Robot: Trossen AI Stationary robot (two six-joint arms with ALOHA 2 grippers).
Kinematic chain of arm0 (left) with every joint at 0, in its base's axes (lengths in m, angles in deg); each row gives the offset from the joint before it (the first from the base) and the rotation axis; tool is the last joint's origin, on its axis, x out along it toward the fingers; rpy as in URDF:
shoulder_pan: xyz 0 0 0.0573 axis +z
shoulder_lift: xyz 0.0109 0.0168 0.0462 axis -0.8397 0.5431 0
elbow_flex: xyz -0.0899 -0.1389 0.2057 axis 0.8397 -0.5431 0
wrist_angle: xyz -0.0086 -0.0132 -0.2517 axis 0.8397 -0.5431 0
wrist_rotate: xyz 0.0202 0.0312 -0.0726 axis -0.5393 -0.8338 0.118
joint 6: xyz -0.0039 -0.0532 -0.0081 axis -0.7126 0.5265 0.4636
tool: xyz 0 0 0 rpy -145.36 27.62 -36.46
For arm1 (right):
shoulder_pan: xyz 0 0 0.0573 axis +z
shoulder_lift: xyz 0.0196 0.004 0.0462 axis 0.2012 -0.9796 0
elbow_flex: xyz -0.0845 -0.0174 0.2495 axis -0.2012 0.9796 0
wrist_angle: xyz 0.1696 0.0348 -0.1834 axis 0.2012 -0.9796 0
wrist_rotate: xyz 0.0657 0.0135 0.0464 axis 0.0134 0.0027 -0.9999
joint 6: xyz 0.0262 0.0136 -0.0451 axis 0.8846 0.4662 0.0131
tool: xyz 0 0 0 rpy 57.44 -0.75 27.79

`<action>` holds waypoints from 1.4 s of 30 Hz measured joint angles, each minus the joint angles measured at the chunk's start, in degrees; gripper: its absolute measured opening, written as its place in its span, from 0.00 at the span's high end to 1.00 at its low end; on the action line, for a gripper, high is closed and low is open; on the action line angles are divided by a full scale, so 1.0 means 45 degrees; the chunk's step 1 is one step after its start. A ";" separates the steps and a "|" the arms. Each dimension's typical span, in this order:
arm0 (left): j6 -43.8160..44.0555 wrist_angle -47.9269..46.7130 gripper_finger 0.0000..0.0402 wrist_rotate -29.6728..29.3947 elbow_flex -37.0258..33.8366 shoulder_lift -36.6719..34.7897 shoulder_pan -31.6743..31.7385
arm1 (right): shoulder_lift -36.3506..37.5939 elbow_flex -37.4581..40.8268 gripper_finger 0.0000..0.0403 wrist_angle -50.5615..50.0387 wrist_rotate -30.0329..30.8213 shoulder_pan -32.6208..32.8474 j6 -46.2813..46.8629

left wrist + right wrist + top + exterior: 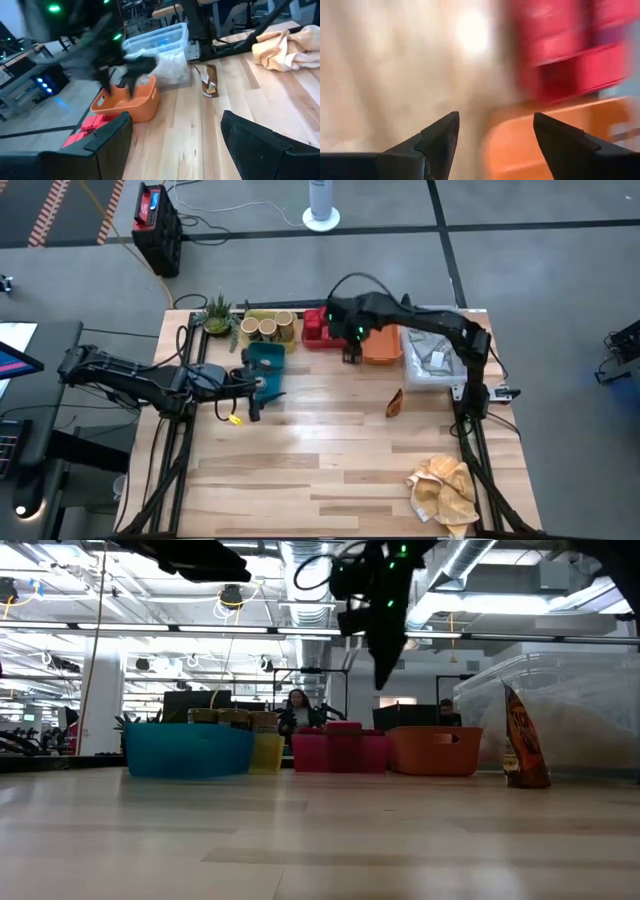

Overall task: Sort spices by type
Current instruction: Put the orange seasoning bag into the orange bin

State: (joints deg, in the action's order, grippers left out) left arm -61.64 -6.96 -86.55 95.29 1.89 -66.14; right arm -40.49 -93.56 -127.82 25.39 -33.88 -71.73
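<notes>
Brown packet stands upright, long axis vertical; both grippers' jaws spread apart, empty.

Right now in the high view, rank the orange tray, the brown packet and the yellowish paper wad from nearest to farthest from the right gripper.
The right gripper, open, hangs at the orange tray's edge.
1. Orange tray: right beside the gripper, at the table's back.
2. Brown packet: mid-table, toward the front from the gripper.
3. Yellowish paper wad: front right corner, clearly farthest.
</notes>
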 joint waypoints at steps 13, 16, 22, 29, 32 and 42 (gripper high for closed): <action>0.0600 -0.0916 0.28 -0.0005 0.0000 -0.0796 -0.0720 | 0.1352 0.2562 0.28 -0.2883 -0.1000 0.3937 0.2500; 0.0656 -0.0900 0.28 -0.0010 0.0000 -0.0946 -0.0918 | 0.2311 0.3463 0.28 -0.2869 -0.0500 0.4716 0.2442; 0.0692 -0.0619 0.28 -0.0005 0.0000 -0.0977 -0.1016 | 0.3774 0.4452 0.28 -0.2779 0.0627 0.5968 0.2442; 0.0714 -0.0517 0.28 -0.0010 0.0000 -0.0972 -0.1016 | 0.4180 0.5231 0.28 -0.2757 0.0654 0.6625 0.2418; 0.0714 -0.0512 0.28 -0.0010 0.0000 -0.0972 -0.1014 | 0.4077 0.5828 0.28 -0.2381 0.0648 0.6585 0.2449; 0.0486 -0.0580 0.28 -0.0010 0.0000 -0.0967 -0.1002 | 0.3647 0.6882 0.53 -0.2015 0.0598 0.6420 0.1893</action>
State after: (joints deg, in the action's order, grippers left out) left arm -59.45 -9.57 -86.59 95.29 -2.46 -70.64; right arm -24.08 -62.59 -136.89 28.08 -4.99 -63.21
